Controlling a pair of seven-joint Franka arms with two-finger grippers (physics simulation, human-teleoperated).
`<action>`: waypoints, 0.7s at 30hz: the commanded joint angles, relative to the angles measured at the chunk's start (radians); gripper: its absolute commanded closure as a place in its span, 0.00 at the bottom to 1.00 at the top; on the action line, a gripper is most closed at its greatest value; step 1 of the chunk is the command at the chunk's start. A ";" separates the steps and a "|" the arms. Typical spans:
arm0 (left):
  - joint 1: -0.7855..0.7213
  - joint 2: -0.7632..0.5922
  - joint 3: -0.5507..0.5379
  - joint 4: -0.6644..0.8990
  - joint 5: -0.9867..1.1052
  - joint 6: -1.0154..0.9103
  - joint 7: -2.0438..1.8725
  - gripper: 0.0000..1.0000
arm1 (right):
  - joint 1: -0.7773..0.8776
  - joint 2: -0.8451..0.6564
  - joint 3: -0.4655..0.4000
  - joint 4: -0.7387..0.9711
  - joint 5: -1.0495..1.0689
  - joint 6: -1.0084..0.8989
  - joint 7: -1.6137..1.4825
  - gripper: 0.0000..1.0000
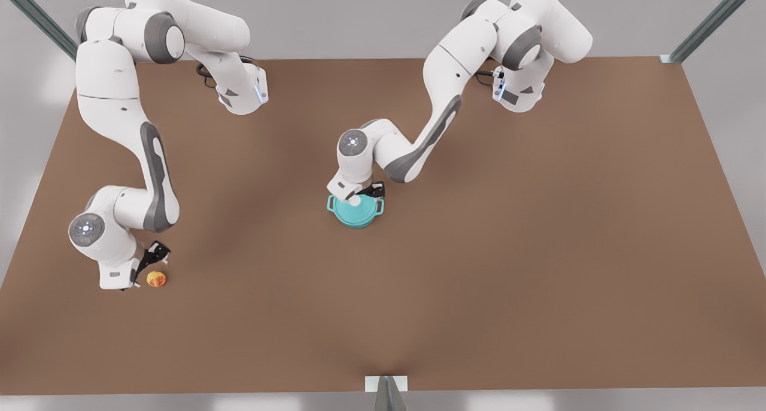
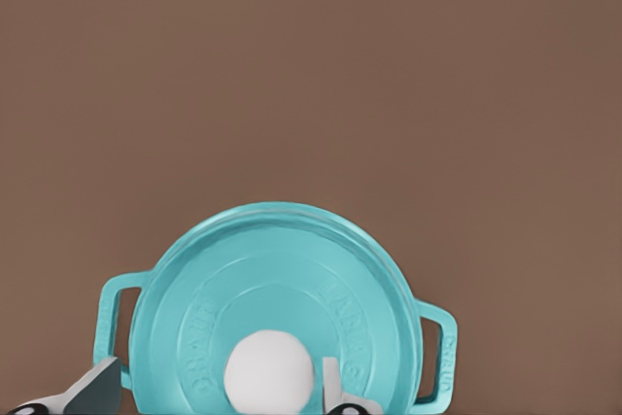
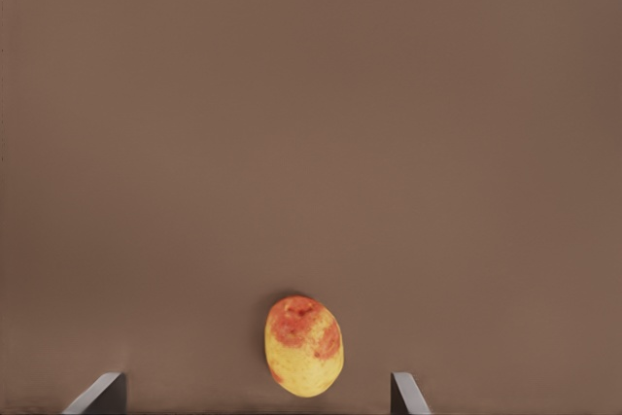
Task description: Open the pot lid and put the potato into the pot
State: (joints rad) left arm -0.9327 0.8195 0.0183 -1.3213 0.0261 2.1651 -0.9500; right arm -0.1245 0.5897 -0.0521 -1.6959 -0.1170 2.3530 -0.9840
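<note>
The teal pot (image 1: 359, 218) stands mid-table with the pot lid (image 2: 282, 289) sitting on it, white knob (image 2: 269, 371) at the lid's centre. My left gripper (image 2: 214, 391) hovers just over the lid, open, its fingers (image 2: 97, 384) either side of the knob without closing on it; in the front view the left gripper (image 1: 361, 192) is directly above the pot. The potato (image 3: 304, 345), yellow with orange-red patches, lies on the table at the front view's left (image 1: 157, 279). My right gripper (image 3: 255, 397) is open above it, the potato lying between and slightly ahead of the fingertips (image 3: 408, 391).
The brown table (image 1: 479, 249) stretches wide around both objects. The pot's two loop handles (image 2: 115, 323) stick out sideways. A small bracket (image 1: 386, 384) sits at the near table edge, and metal posts stand at the far corners.
</note>
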 commanded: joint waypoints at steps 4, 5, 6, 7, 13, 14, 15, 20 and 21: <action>-0.005 0.010 0.000 0.001 0.005 0.041 -0.214 0.00 | 0.003 0.064 0.002 0.091 0.007 -0.247 -0.415 0.00; -0.008 0.013 0.000 0.001 0.003 0.042 -0.214 0.00 | 0.003 0.084 0.002 0.125 0.007 -0.256 -0.409 0.00; -0.011 0.021 0.000 0.001 0.005 0.061 -0.216 0.00 | 0.002 0.099 0.002 0.162 0.007 -0.259 -0.410 0.00; -0.011 0.023 0.000 0.001 0.005 0.061 -0.214 0.00 | 0.002 0.111 0.002 0.179 0.007 -0.277 -0.410 0.00; -0.011 0.035 0.005 0.013 0.005 0.081 -0.211 0.12 | -0.030 0.157 0.002 0.171 0.000 -0.138 -0.409 0.00; -0.011 0.035 0.003 0.011 0.017 0.079 -0.210 0.27 | -0.030 0.162 0.002 0.171 -0.006 -0.107 -0.410 0.00; -0.011 0.035 0.005 0.013 0.026 0.071 -0.208 0.39 | -0.030 0.165 0.002 0.173 -0.009 -0.089 -0.409 0.00; -0.005 0.023 0.008 0.036 0.044 -0.016 -0.185 0.54 | -0.030 0.200 0.002 0.200 -0.010 -0.103 -0.420 0.00; -0.002 0.018 0.012 0.036 0.044 -0.021 -0.185 0.54 | -0.030 0.208 0.002 0.214 -0.010 -0.101 -0.417 0.00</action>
State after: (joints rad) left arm -0.9342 0.8394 0.0278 -1.2889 0.0666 2.1924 -1.0948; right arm -0.1548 0.7954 -0.0508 -1.4883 -0.1264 2.2347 -1.2678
